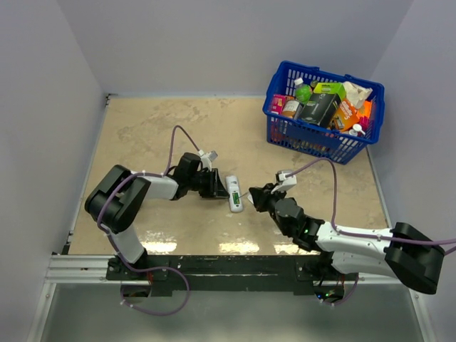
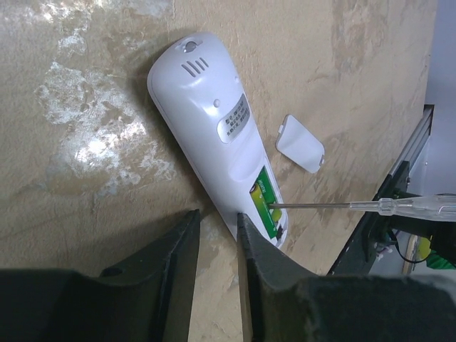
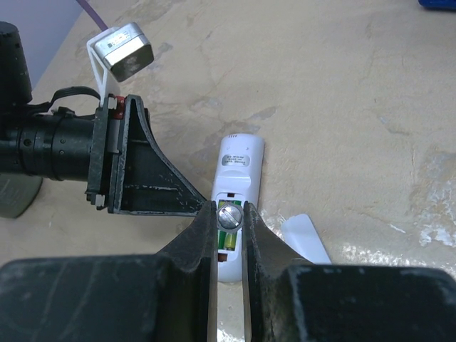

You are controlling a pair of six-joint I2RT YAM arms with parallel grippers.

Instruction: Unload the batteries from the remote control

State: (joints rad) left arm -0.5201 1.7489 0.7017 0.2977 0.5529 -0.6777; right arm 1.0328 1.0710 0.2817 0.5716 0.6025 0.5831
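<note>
Because batteries (image 2: 262, 206) look light, slick, recessed, pry an end: right end effector (image 3: 229, 211) clamps screwdriver (image 2: 324, 205); left end effector (image 2: 217, 219), narrowly apart, just beside remote control (image 2: 199, 107).

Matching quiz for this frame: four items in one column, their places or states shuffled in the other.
1 slim white plastic remote control
2 small white flat cover piece
3 green cylindrical batteries
4 clear-handled screwdriver

A held by right gripper
B inside open bay
C back up on tan table
D loose beside remote

Pairs: 1-C, 2-D, 3-B, 4-A
</note>
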